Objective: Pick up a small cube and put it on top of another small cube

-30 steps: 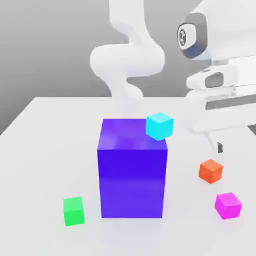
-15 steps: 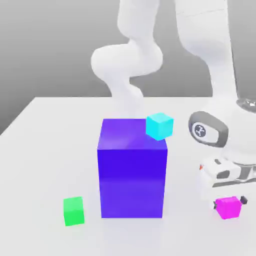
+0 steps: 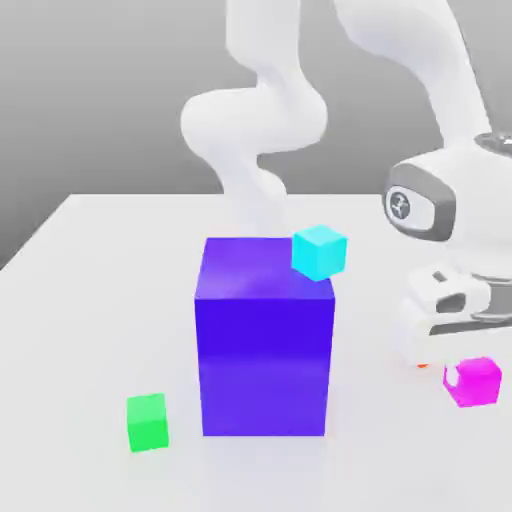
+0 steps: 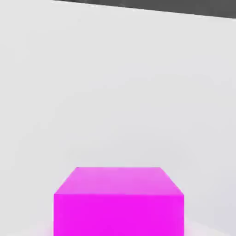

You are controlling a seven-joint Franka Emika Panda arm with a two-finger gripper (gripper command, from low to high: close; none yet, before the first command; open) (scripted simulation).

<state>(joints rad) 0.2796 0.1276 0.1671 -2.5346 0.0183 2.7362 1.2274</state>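
The small magenta cube [image 3: 478,385] hangs just above the table at the exterior view's right, under the white hand. My gripper [image 3: 468,372] is shut on it, and a white fingertip [image 3: 450,378] shows at its side. In the hand view the magenta cube [image 4: 119,203] sits close in, with bare white table behind it. The small green cube [image 3: 147,421] rests on the table at the exterior view's lower left, far from the gripper and on the other side of the big block.
A tall blue-violet block [image 3: 265,335] stands in the middle between the two small cubes. A cyan cube [image 3: 319,251] sits at its top corner. A sliver of the orange cube [image 3: 422,366] shows below the hand. White table [image 3: 90,300] surrounds them.
The hand came down from above onto the magenta cube and shut on it. Since half a second ago, hand and cube have risen a little off the table.
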